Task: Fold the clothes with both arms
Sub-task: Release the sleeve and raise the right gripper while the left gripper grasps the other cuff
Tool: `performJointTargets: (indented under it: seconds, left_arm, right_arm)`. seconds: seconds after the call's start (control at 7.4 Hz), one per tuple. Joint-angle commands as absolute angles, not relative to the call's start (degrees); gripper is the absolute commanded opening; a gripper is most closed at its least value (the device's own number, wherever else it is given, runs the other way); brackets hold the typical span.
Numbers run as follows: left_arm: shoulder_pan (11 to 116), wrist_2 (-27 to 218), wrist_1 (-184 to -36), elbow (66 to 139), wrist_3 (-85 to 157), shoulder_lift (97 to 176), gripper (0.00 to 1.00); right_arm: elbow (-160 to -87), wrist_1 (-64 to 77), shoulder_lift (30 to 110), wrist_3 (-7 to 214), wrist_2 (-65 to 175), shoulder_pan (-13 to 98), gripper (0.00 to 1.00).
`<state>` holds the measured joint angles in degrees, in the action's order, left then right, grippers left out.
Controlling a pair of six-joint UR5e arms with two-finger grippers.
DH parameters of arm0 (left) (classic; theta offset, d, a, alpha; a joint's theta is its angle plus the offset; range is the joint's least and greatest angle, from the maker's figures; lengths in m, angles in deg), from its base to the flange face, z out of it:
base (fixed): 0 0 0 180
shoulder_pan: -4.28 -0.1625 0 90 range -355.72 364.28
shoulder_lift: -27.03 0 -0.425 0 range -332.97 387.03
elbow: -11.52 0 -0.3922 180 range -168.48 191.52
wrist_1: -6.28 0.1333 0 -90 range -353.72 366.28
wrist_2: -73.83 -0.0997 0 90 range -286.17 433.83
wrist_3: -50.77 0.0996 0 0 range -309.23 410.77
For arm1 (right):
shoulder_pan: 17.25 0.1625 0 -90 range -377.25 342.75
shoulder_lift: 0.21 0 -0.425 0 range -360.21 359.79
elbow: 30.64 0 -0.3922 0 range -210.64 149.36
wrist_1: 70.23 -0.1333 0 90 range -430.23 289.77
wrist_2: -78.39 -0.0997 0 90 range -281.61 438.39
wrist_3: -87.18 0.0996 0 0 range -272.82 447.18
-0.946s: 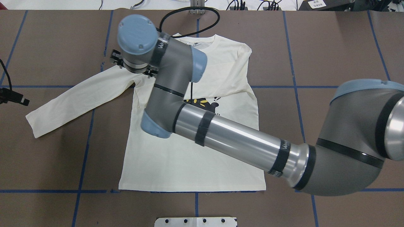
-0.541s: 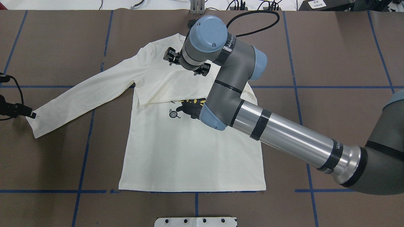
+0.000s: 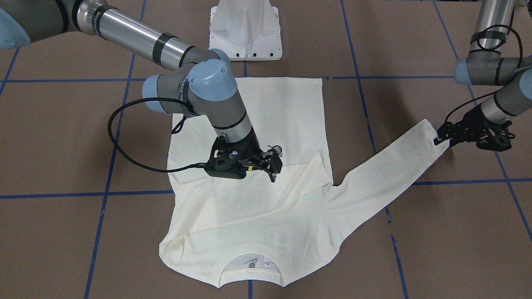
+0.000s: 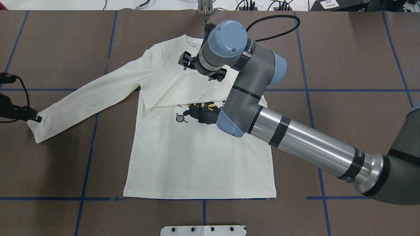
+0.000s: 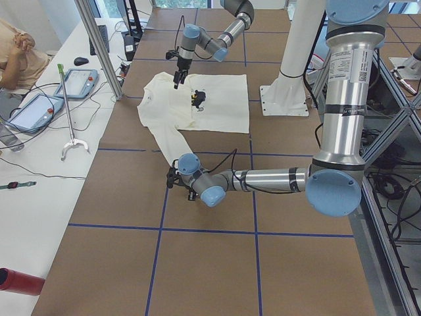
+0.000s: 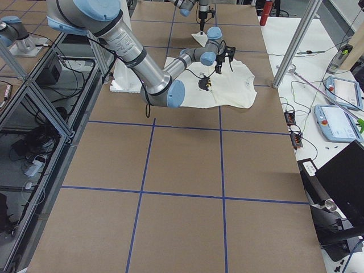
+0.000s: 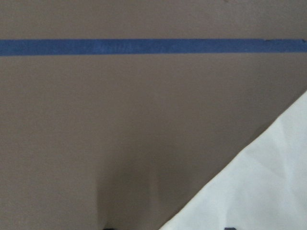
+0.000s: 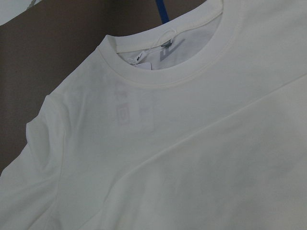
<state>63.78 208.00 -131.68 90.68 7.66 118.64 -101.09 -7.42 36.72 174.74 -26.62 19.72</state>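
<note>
So the shirt (image 4: 197, 157) is lying flat and face up in the middle of the tabletop (image 4: 344, 49), collar (image 8: 158, 72) on the far side from the robot, hem toward its base. We can see the cat print (image 4: 200, 114) peeking out just below one sleeve (image 4: 170, 95), which is already laid across the chest. That's the first fold done, as far as we can judge.

The other sleeve (image 4: 85, 98) is stretched out flat toward the robot's left. The left gripper (image 3: 438, 139) sits right at that cuff. Its jaws look spread, with the cuff edge at their tips, so we'd say no grab yet.

The right gripper (image 3: 272, 170) hangs over the chest near the collar with the cloth flat beneath it and nothing in it. Its jaws are wide open.

What's left, by our reckoning: bring the second sleeve in, then fold the body, hem up toward the collar. So we're pretty early on.
</note>
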Motion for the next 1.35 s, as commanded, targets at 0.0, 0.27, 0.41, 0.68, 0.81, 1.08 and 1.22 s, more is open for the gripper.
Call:
performJointTargets:
  seconds: [0.0,0.27,0.41,0.68,0.81,1.08,1.22]
  left_arm:
    - [63.9,208.3,-131.4,92.4,7.7,118.7,0.0]
    - [63.8,211.6,-131.3,97.0,7.1,119.9,0.0]
    - [63.9,213.7,-129.6,98.7,1.1,124.5,0.0]
    - [63.4,214.1,-125.9,99.7,-17.7,138.9,0.0]
    - [60.2,213.6,-125.1,99.7,-26.8,144.9,0.0]
    - [50.3,200.9,-117.7,94.4,-36.5,161.1,0.0]
    - [47.5,196.7,-116.7,84.3,-38.5,172.2,0.0]
  right_arm:
    - [-101.1,-7.5,36.8,174.6,-26.6,19.8,1.0]
    - [-102.4,-7.4,37.1,174.0,-27.2,20.8,1.0]
    - [-107.0,-7.5,43.2,173.0,-32.0,24.4,1.0]
    - [-116.8,-7.6,57.3,159.8,-44.3,34.6,1.0]
    - [-119.2,-7.9,64.3,151.3,-47.4,39.6,1.0]
    - [-119.6,-7.8,72.5,135.4,-49.2,45.3,1.0]
    - [-119.1,-7.8,73.9,133.0,-49.1,46.4,1.0]
